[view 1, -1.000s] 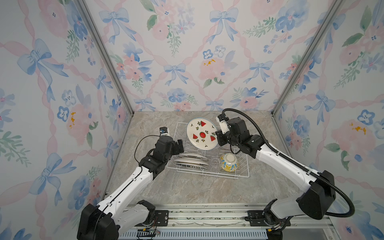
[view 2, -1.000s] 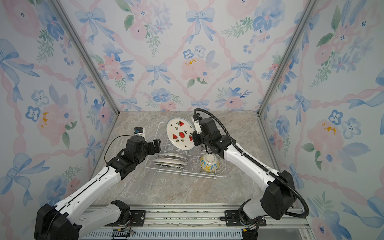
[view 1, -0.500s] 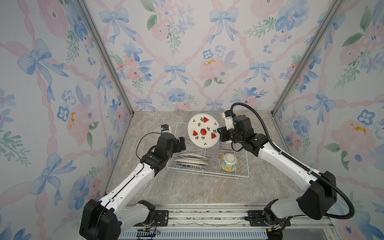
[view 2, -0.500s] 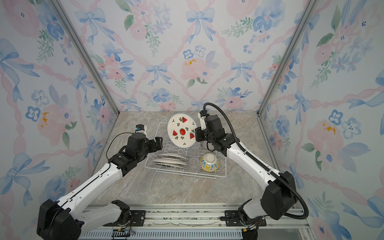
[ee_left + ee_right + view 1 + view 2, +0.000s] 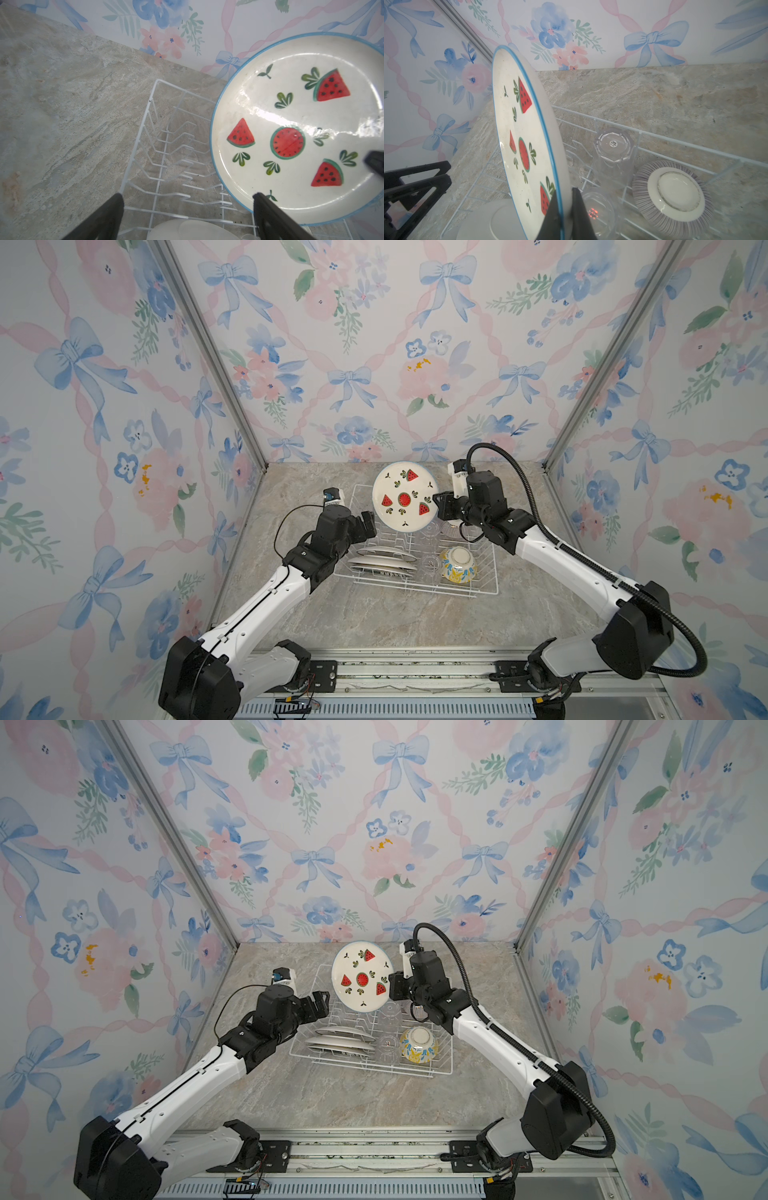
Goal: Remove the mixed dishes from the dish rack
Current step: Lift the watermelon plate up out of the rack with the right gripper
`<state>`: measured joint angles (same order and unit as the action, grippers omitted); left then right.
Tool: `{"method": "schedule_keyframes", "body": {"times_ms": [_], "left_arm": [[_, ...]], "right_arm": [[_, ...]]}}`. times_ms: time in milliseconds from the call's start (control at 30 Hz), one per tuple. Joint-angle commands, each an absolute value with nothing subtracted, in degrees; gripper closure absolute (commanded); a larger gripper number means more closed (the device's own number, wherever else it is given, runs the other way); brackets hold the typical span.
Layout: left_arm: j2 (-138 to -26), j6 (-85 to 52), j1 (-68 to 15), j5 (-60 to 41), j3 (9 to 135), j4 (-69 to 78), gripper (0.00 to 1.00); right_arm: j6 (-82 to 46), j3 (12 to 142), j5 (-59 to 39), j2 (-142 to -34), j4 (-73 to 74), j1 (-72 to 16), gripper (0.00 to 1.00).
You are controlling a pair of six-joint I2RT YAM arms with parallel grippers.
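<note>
Right gripper [image 5: 436,501] is clamped on the watermelon plate [image 5: 405,499] at its 3 o'clock rim. In both top views I see the plate on edge over the 12 o'clock side of the dish rack [image 5: 478,595], kept upright, I judge, to clear the slots. Left gripper [image 5: 368,526] hangs spread wide at the plate's 8 o'clock, empty. Left wrist: jaws apart beside the plate. Right wrist: jaws pinch the blue rim; a glass cup [image 5: 612,149] and purple-striped bowl [image 5: 672,195] sit upturned in the rack.
</note>
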<state>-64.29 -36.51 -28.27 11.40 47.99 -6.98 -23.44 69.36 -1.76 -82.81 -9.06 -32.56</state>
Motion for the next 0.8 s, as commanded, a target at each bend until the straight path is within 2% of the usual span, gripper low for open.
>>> {"method": "schedule_keyframes", "body": {"times_ms": [0, 400, 767], "left_arm": [[-64.1, -38.4, -29.0, 9.3, 48.3, -2.6, 0.02], [-67.9, -41.9, -30.1, 6.0, 47.8, 4.9, 0.02], [-70.1, -43.3, -30.0, 7.3, 47.6, 12.5, 0.02]], "right_arm": [[-28.3, 69.1, -3.2, -79.8, 1.7, -32.1, 1.00], [-37.0, 66.4, -1.1, -79.8, 9.1, -32.2, 1.00], [-42.9, 65.7, 0.0, -80.1, 13.5, -32.1, 1.00]]}}
